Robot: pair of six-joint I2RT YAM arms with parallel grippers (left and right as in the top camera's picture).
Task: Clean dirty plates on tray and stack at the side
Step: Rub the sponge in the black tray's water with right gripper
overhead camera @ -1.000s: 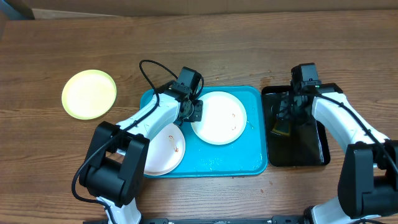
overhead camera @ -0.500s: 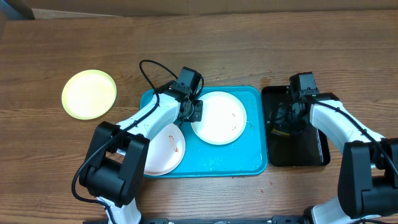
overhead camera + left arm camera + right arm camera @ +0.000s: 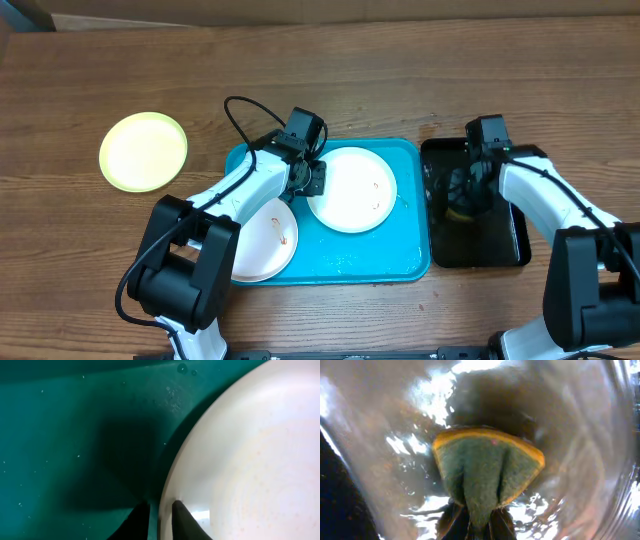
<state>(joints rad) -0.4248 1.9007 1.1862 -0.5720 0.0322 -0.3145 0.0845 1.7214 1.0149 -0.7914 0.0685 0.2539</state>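
Plate (image 3: 250, 445) rim — between left claw (image 3: 160, 506) tips

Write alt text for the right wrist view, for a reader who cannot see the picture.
The right gripper pinches a yellow sponge by its lower edge, and the green scouring face, creased in the middle, is turned to the camera. Behind it is the glossy, wet-looking floor of the black tray, with bright glare.

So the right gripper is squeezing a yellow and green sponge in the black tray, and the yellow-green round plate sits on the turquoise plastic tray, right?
Not quite. The yellow-green round plate lies on the wooden table, left of the turquoise plastic tray, as the overhead view shows. The rest is right.
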